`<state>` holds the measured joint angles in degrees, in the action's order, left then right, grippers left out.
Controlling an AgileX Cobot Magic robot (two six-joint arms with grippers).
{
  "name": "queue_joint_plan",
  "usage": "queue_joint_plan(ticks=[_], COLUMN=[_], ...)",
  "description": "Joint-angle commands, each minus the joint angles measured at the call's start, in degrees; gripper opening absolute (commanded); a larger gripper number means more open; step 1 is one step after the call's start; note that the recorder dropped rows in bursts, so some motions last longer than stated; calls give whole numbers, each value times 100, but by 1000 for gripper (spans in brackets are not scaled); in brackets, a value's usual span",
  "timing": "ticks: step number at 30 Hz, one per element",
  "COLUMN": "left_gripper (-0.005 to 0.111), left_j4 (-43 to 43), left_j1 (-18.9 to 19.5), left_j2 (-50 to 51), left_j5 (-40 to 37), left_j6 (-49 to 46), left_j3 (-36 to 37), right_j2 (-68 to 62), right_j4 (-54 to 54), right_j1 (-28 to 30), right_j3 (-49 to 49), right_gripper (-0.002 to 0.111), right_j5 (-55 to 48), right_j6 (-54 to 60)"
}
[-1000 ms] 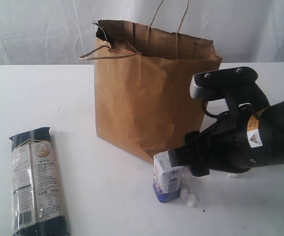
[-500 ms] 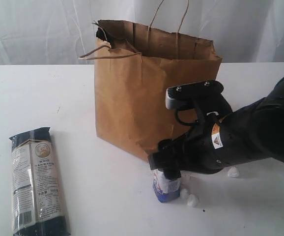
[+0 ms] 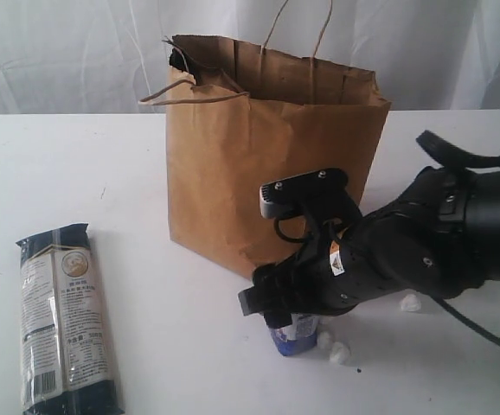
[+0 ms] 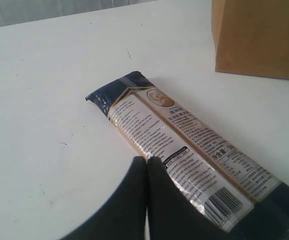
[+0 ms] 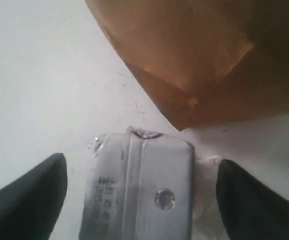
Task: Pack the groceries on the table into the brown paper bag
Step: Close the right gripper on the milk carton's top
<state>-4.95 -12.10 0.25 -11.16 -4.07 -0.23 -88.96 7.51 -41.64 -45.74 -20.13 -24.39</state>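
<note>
The right arm has swung in from the right edge of the desk (image 3: 77, 173) and dropped lower. A second ago it sat beside the little carton (image 3: 295, 333); now its dark bulk covers the carton's top, and only the blue lower part shows beneath it. The carton itself has not shifted: it stands upright toward the front edge, just before the near bottom corner of the paper bag (image 3: 267, 164), with white crumbs (image 3: 340, 351) beside it. The bag and the noodle packet (image 3: 64, 320) by the front left corner lie as before.

The right tool (image 5: 142, 195) points down at a slant, jaws spread wide to either side of the carton, clear of it on both sides. The left tool (image 4: 147, 200) hangs over one end of the noodle packet, fingers pressed together, holding nothing.
</note>
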Motion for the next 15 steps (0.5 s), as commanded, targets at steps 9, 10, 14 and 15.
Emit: queue_joint_plan(ticks=[9,10,14,15], left_gripper=[0,0,0,0], left_j4=[-35,-35,-35,-35], left_j1=[8,8,8,8], left_j2=[-25,-25,-25,-25], left_j5=[0,0,0,0], left_j6=[-18,-18,-18,-18], left_j3=[23,23,23,23], right_j2=[-31,53,750,978], right_j4=[0,0,0,0], right_j1=[57,57,-61,-124], right_j3=[-32,1,191,258], right_gripper=[9,4,0,0], right_j5=[112,112,10,-55], right_j6=[167,167,167,167])
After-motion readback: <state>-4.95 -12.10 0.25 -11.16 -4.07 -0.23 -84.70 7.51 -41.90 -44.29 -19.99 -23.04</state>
